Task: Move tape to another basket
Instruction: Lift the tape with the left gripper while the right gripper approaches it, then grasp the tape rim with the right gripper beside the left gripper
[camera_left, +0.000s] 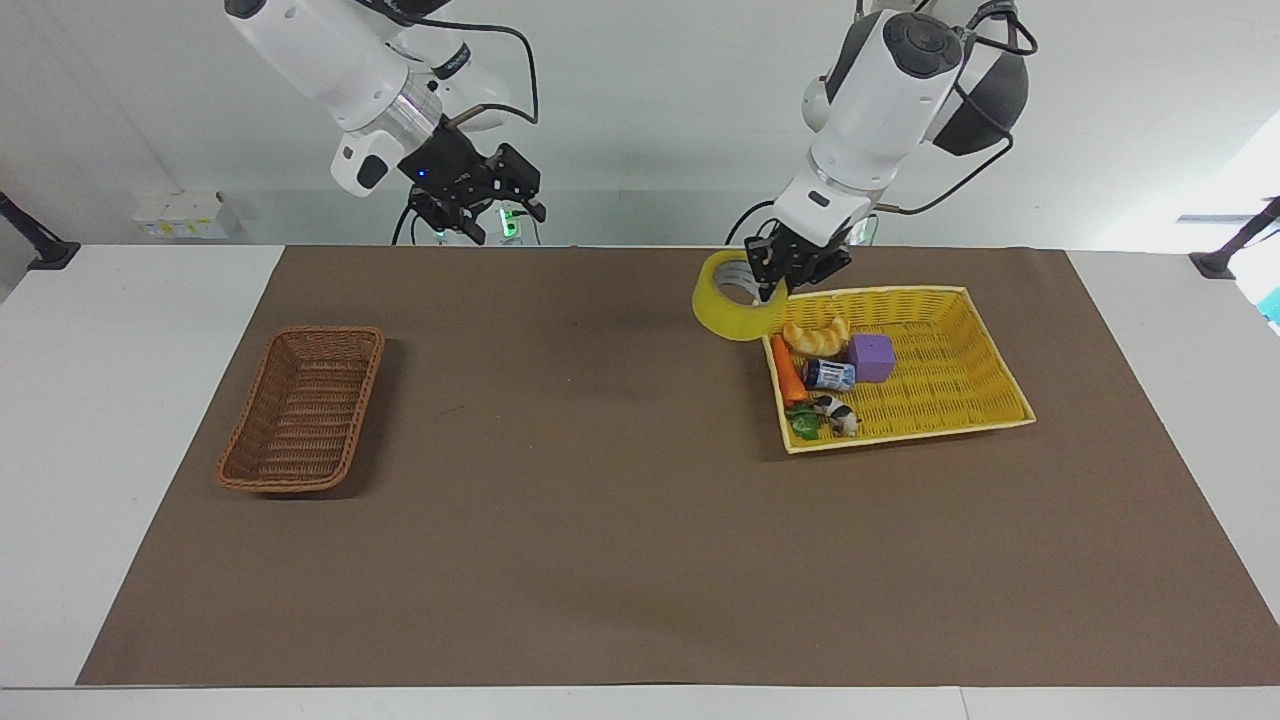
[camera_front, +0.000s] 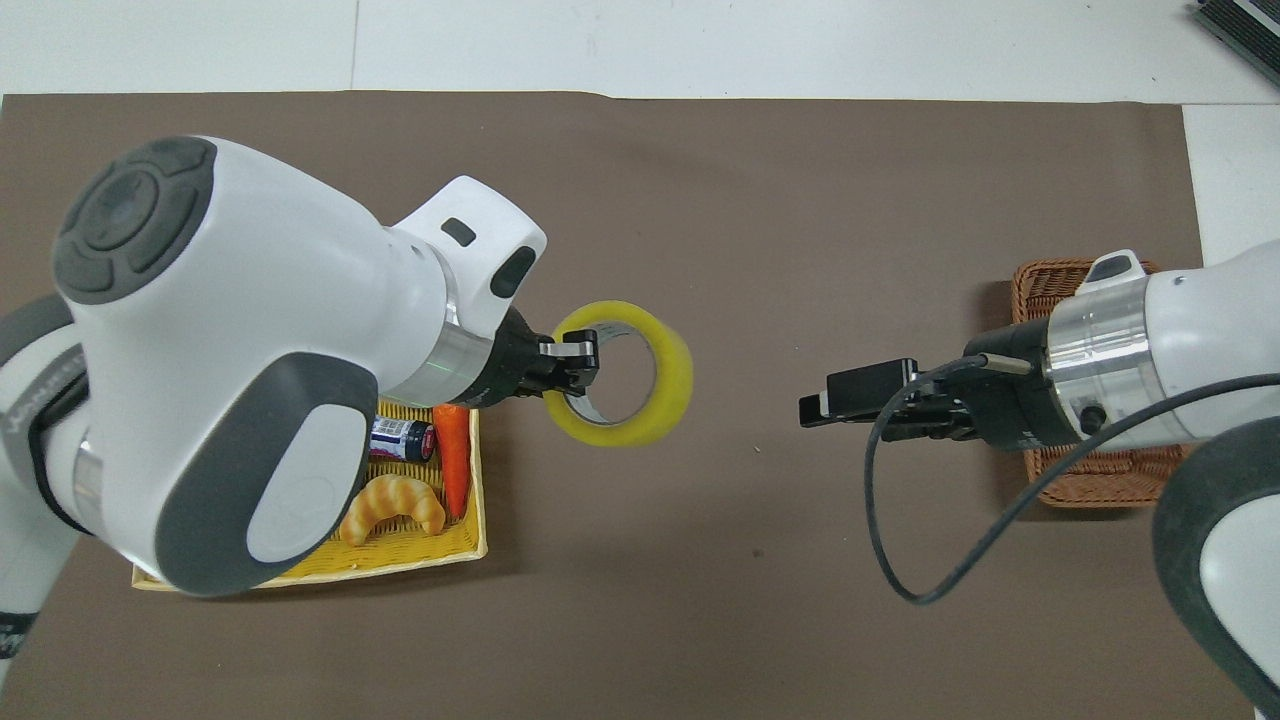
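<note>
My left gripper (camera_left: 775, 270) is shut on the rim of the yellow tape roll (camera_left: 725, 300) and holds it in the air. The tape is over the brown mat, just outside the yellow basket (camera_left: 960, 390) on the side toward the right arm's end. In the overhead view the left gripper (camera_front: 570, 365) has one finger inside the tape roll (camera_front: 660, 390). My right gripper (camera_left: 490, 205) is open and empty, raised over the mat; it also shows in the overhead view (camera_front: 830, 405). The brown wicker basket (camera_left: 300, 410) stands empty at the right arm's end, partly hidden under the right arm in the overhead view (camera_front: 1040, 285).
The yellow basket holds a croissant (camera_left: 815, 335), a purple cube (camera_left: 870, 358), a small can (camera_left: 828, 375), a carrot (camera_left: 788, 375) and a toy cow (camera_left: 838, 412). A brown mat (camera_left: 600, 500) covers the table.
</note>
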